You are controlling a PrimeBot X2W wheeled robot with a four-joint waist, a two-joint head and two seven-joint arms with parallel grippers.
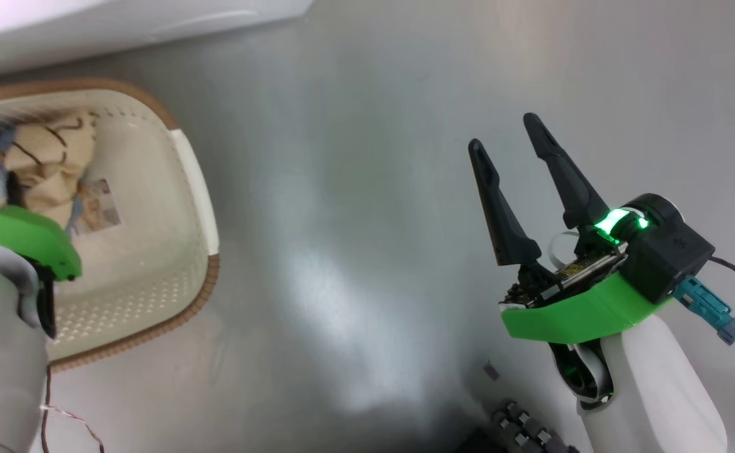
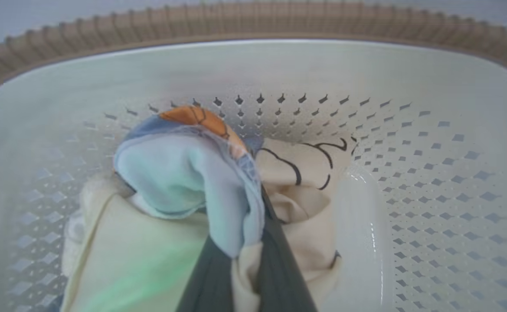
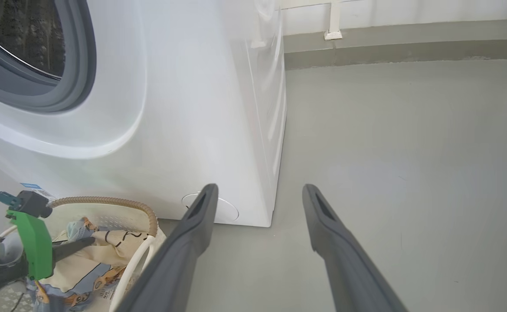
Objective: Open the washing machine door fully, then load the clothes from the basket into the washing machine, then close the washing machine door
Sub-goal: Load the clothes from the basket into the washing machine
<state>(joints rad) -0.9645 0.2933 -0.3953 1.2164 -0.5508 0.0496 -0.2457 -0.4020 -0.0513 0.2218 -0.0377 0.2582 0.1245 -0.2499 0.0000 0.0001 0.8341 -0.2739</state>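
Softly crumpled clothes (image 2: pixel 184 173) lie in the perforated, woven-rimmed basket (image 2: pixel 431 173).

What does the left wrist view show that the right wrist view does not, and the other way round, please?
The left wrist view adds a close look at the left claw shut on a light blue piece of the clothes, with the perforated inner wall of the basket behind. The right wrist view adds the washing machine with its grey gasket and round filter cover, the grey floor, and the open right claw. Both share the basket, the clothes in it and the left claw reaching into them.
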